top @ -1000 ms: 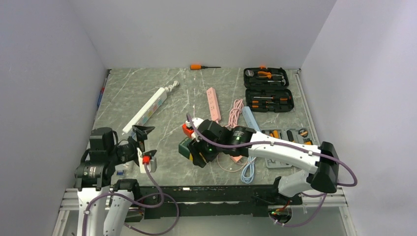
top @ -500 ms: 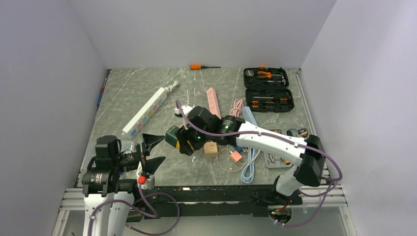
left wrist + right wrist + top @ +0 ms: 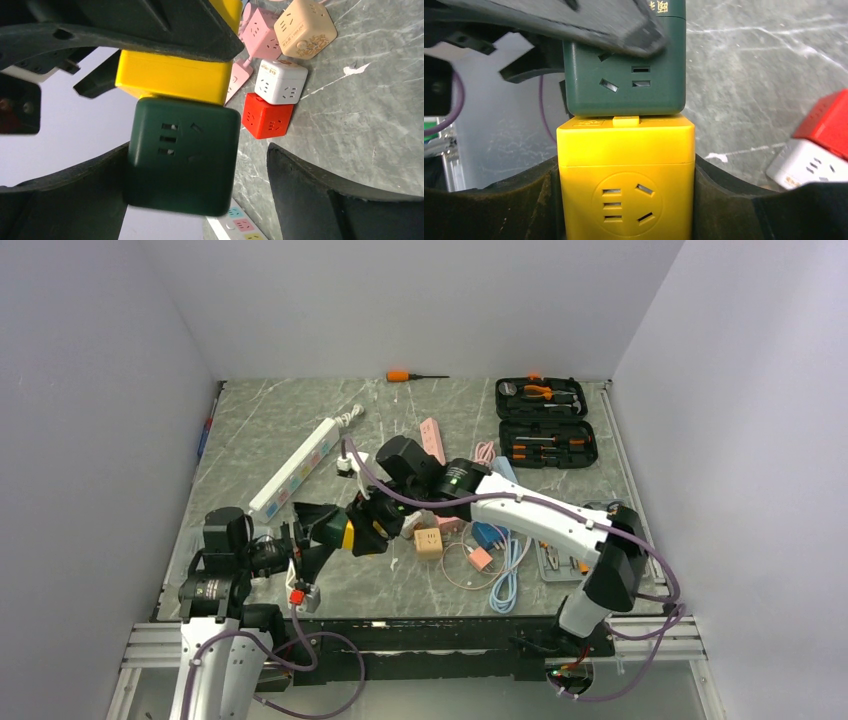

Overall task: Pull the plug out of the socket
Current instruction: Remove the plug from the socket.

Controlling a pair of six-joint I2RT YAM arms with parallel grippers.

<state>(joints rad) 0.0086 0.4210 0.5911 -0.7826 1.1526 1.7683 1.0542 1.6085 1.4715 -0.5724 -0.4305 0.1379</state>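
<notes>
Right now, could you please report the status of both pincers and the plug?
Right pincer shut on yellow cube. Left pincer open, straddling green cube plugged into yellow. Red cube lies clear.

2 joined cubes (image 3: pixel 330 528) before me, loose cubes (image 3: pixel 429 543) to their right, power strip (image 3: pixel 298 465) behind, tool case (image 3: pixel 541 418) back right

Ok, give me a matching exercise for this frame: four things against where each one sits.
1 yellow cube socket
2 green cube socket
3 red cube socket
4 orange screwdriver

A at the far edge of the table
B between the fingers of the open left hand
C gripped by the right hand
D on the table beside the white cube socket

Pairs: 1-C, 2-B, 3-D, 4-A
</notes>
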